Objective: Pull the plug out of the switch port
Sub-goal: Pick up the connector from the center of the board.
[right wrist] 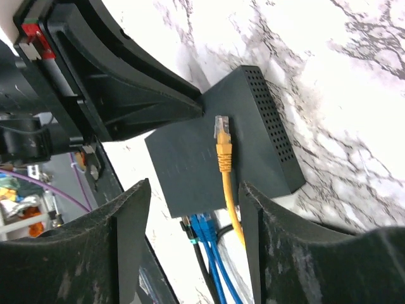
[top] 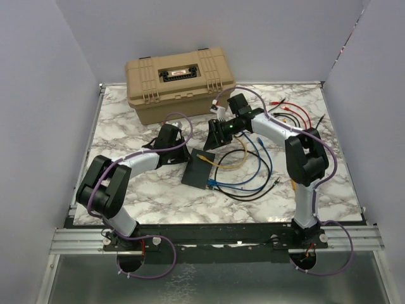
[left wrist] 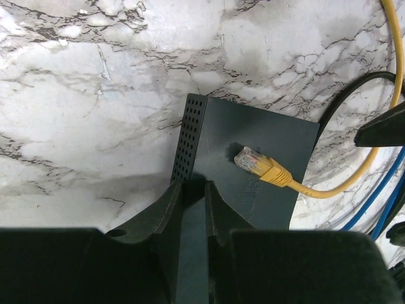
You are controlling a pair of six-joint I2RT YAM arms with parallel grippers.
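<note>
in the overhead view the left arm reaches in from the lower left of the frame, and its left hand (left wrist: 194,193) is clenched on the near edge of the switch (top: 199,170), one finger on each side of the thin slab. up and to the left of centre a tan toolbox (top: 180,79) sits shut at the back of the marble-patterned worktop (top: 126,114).

the switch lies flat just left of centre, a matte-black box with a perforated side wall. the yellow plug (left wrist: 253,161) is out of the port: it lies loose on the top face of the switch, clear tip pointing toward the left hand, with its yellow cable (top: 231,161) trailing off to the right over the switch's edge. blue cables (right wrist: 205,228) meet the ported edge of the switch at its lower side in the right wrist view, and their connectors look seated there.

right of centre, the right hand (right wrist: 195,190) hangs just above the switch, released, its fingers wide apart and grasping nothing; the yellow cable lies below them without touching either finger.

further right, blue and black cable (top: 253,193) loops spread over the worktop, and red leads (top: 294,113) lie near the upper right corner.
</note>
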